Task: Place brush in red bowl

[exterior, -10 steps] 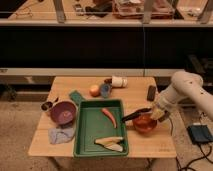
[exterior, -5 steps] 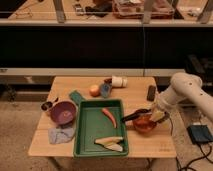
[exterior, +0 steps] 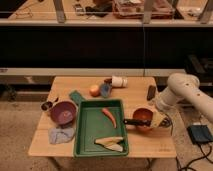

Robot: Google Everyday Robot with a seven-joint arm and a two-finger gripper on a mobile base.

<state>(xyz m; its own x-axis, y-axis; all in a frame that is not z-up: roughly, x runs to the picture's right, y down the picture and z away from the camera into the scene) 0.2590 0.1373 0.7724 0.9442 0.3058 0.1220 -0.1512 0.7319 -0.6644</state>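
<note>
1. The brush [exterior: 134, 121] lies almost level across the left rim of the red bowl [exterior: 143, 118], with its black handle sticking out to the left, above the right edge of the green tray [exterior: 87, 131]. The other end shows past the gripper, to the right of the bowl.
2. The gripper [exterior: 156, 119] is at the right side of the bowl, low over the table [exterior: 135, 90], at the end of the white arm [exterior: 181, 91]. Its tool points nearly straight down, but I cannot tell if it pinches the brush.
3. The brush looks light and stiff, so it will probably not bend when it is held at one end. The handle seems smooth, so it could slip or turn in a weak grip.
4. Because it is much longer than the bowl is wide, I judge it may rest on the rim and tip out. Holding it near the middle of the handle would give more control.
5. The bowl looks glossy and light; a push from the brush may slide it.
</note>
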